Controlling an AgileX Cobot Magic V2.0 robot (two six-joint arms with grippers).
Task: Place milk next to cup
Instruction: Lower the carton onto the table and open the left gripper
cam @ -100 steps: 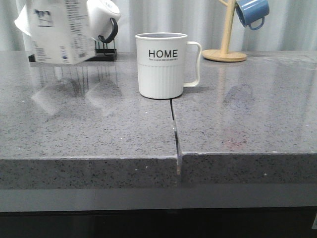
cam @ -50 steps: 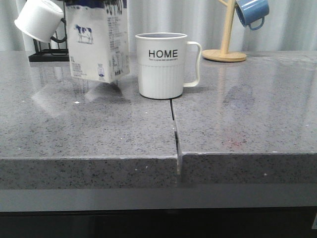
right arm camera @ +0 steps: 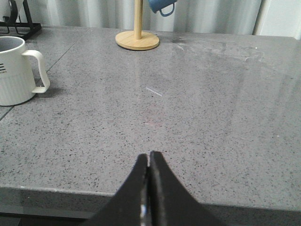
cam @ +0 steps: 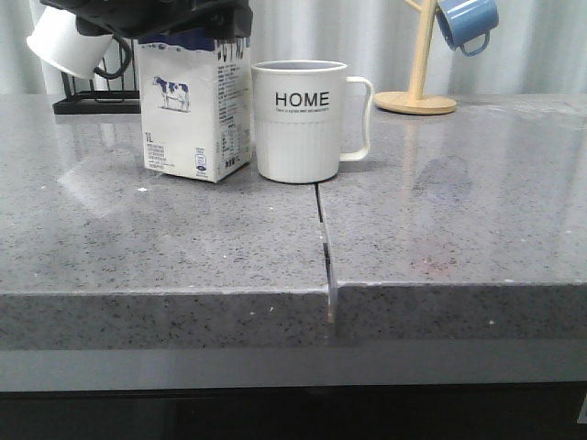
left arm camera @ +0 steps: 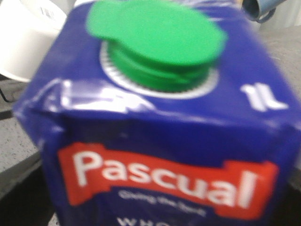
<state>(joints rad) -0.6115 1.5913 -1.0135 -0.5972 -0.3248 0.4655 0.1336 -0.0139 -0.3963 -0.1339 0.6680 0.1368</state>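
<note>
The milk (cam: 197, 115), a white carton with a blue top and a cow picture, stands upright on the grey counter just left of the cup, about touching it. The cup (cam: 300, 124) is an off-white ribbed mug with "HOME" lettering, its handle to the right. My left gripper (cam: 156, 16) is black and sits over the carton's top, letting go of it. In the left wrist view the carton's blue top and green cap (left arm camera: 160, 47) fill the frame and hide the fingers. My right gripper (right arm camera: 149, 157) is shut and empty near the counter's front edge, right of the cup (right arm camera: 14, 70).
A white mug with a black handle (cam: 64, 41) hangs on a black rack (cam: 92, 103) at the back left. A wooden mug tree (cam: 417, 82) with a blue mug (cam: 466, 23) stands at the back right. A seam (cam: 323, 238) runs from the cup to the front edge.
The milk came right and down from a tilted position in the air at the back left. It now stands upright on the counter beside the cup.
</note>
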